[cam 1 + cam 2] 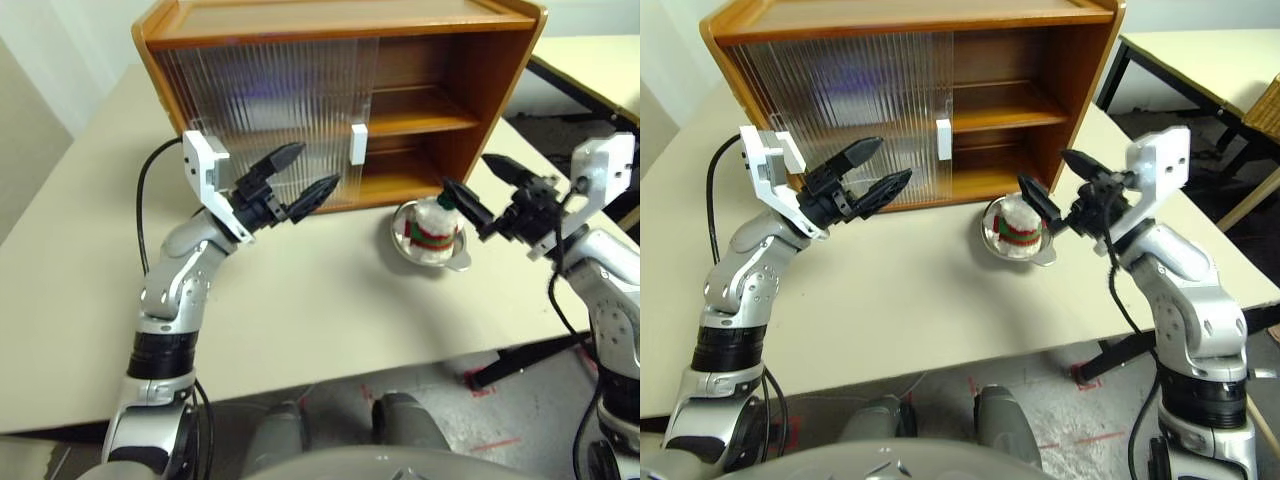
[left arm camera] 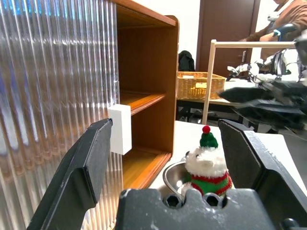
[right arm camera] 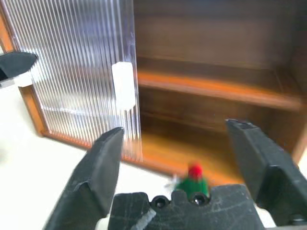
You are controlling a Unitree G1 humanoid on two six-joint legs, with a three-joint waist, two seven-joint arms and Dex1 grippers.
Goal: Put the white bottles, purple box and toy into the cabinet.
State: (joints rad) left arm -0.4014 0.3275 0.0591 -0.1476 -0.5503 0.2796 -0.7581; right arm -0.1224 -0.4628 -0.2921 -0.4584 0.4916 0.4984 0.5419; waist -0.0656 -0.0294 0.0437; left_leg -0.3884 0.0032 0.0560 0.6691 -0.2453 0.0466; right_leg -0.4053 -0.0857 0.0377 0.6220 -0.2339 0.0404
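Nearest to my view, the left hand (image 1: 297, 178) is hovering above the worktop (image 1: 330, 300) with its two black fingers spread apart, holding nothing and touching nothing. It is pointing toward the ribbed sliding door (image 1: 270, 110) of the cabinet (image 1: 500, 90), just short of the panel. I am reading no brand, label or writing on any surface.

The right hand (image 1: 1045, 182) is also standing spread wide and empty. Its fingers are pointing toward the cabinet's open side, with the lower fingertip just beside the toy (image 1: 1018, 226); I cannot tell whether they are touching.

The toy, white and fluffy with a red-and-green scarf and a green hat with a red bobble, is sitting upright in a shiny metal bowl (image 1: 455, 262) on the worktop, just in front of the cabinet's open right half and between the two hands. It is not yet lying in the cabinet.

The sliding door is covering the cabinet's left half, its white handle (image 1: 358, 144) standing at the door's inner edge. The inner shelf (image 1: 420, 115) is showing in the open right half. In the left wrist view, a wicker basket (image 2: 199, 84) is resting on another table behind, and a person's sleeve (image 2: 292, 14) is showing at the far edge.
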